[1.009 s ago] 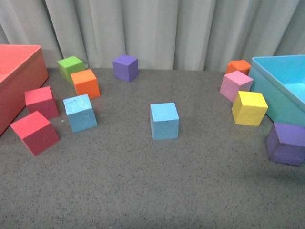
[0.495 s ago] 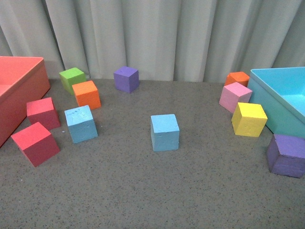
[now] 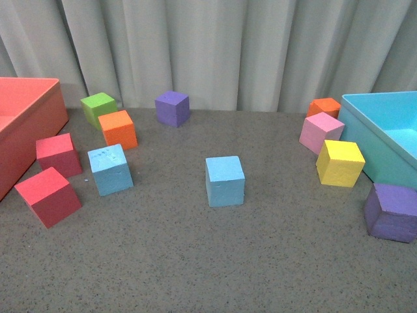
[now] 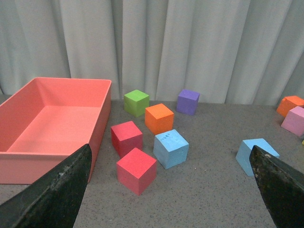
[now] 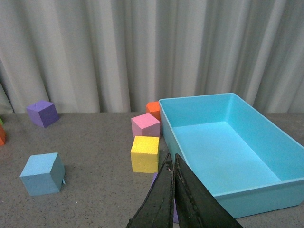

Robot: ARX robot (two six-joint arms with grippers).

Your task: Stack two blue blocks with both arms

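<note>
We are seeing the dented blue block (image 3: 110, 169) and the plain blue block (image 3: 225, 180) lying apart.
The left gripper (image 4: 170, 149) is standing spread, the dented one ahead between its fingers (image 4: 57, 190); the right gripper (image 5: 173, 159) is resting pressed together, the plain one aside.

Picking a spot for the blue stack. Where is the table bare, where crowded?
Bare: the near strip of table in front of the middle blue block, and the gap between it and the yellow cube. Crowded: beside the red box and beside the turquoise box.
</note>
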